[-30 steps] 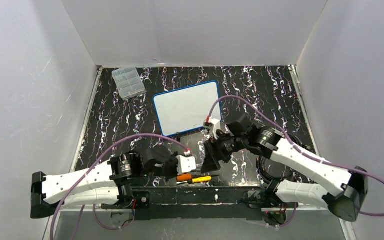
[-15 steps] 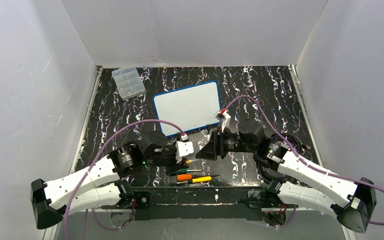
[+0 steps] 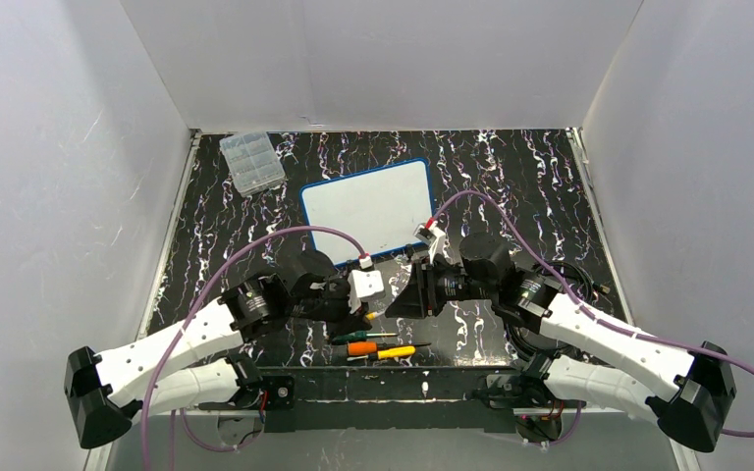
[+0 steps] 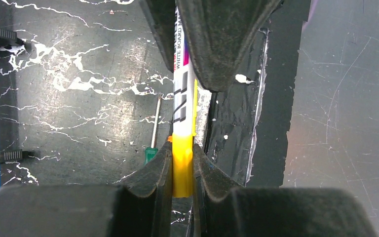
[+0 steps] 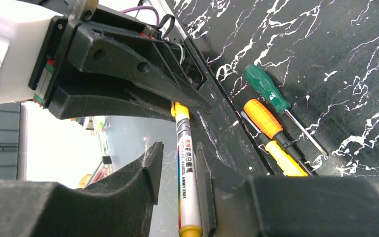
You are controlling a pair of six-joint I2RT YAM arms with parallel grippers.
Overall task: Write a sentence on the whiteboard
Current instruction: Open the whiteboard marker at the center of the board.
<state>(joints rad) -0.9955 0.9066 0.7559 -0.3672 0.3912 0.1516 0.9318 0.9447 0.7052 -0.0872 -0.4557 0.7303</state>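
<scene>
Black marbled tabletop (image 3: 511, 177) with white veins, walled in by plain white panels. Toward the back of it, a rectangular whiteboard with a blue rounded frame (image 3: 366, 209), flat and slightly askew, beyond both grippers. Showed no orange sentence from overhead; looked blank, so writing judged not yet begun.

Nearer than the board, held above the table between the two arms, a white-barrelled marker with yellow ends (image 4: 183, 98). Clamped at one yellow end by the left gripper (image 4: 182, 148), jaws clenched tight on it. Flanked along the barrel by the right gripper (image 5: 178, 148), jaws partly drawn in but with a gap showing on one side, so not gripping. Looked like a set-up for pulling the cap or passing the marker across; could not tell which yellow end was the cap.

Below, near the front edge, side by side: a green-handled screwdriver (image 5: 266, 89), an orange-handled screwdriver (image 5: 265, 117) and a yellow-handled screwdriver (image 5: 286, 160). Far back on the left, a clear plastic compartment box (image 3: 251, 161).

Risks, as judged: could drop the marker among the screwdrivers, or off the near edge, if the left jaws let go before the right ones bit. Could tilt or twist the barrel if the right jaws closed off-centre. Could jam the cap if pulled at an angle.
</scene>
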